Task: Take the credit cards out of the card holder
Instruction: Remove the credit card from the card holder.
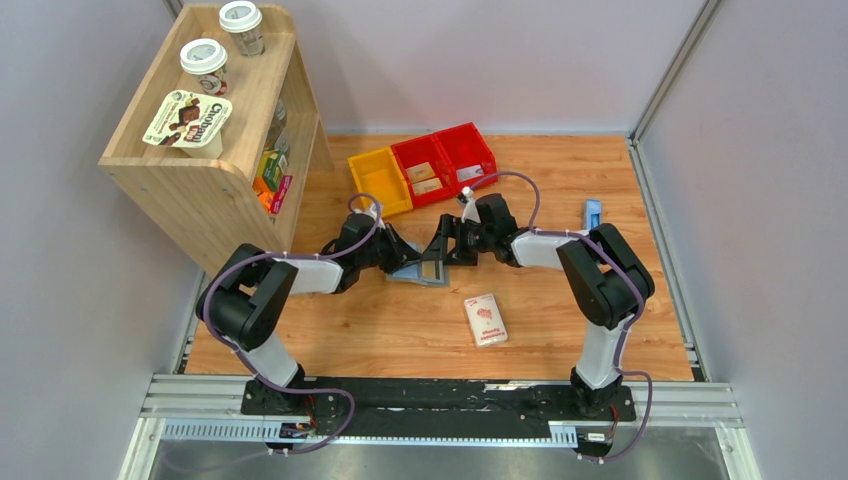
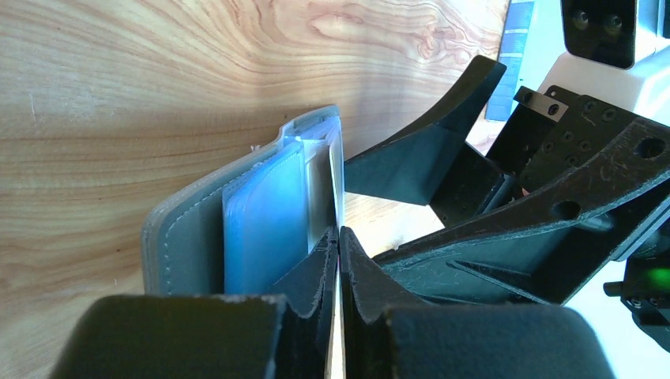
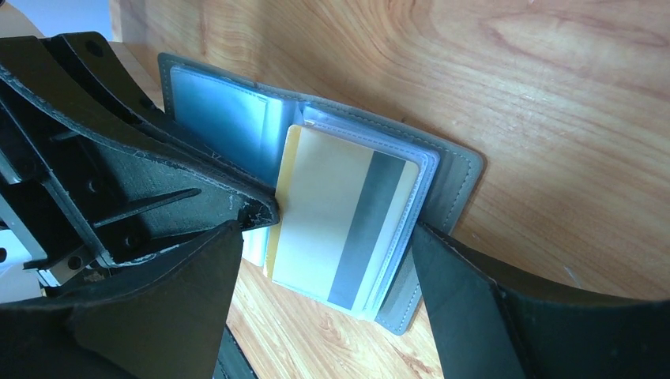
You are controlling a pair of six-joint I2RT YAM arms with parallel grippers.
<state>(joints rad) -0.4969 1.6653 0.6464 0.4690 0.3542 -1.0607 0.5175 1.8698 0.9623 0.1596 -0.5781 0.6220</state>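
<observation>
The grey card holder (image 1: 420,272) lies open on the wooden table between both grippers, its pale blue pockets (image 3: 229,118) showing. A cream credit card (image 3: 332,213) with a grey stripe sticks out of the right-hand pocket stack. My left gripper (image 2: 338,233) is shut on that card's thin edge; its fingertips (image 3: 257,209) show at the card's left side in the right wrist view. My right gripper (image 3: 324,229) is part shut, with one finger on each side of the holder's card half, holding it. In the top view the left gripper (image 1: 397,257) and the right gripper (image 1: 443,248) nearly meet.
Yellow and red bins (image 1: 425,165) stand behind the grippers. A white-and-pink packet (image 1: 485,320) lies in front and to the right. A small blue object (image 1: 592,213) is at the right edge. A wooden shelf (image 1: 215,150) with cups stands at the back left.
</observation>
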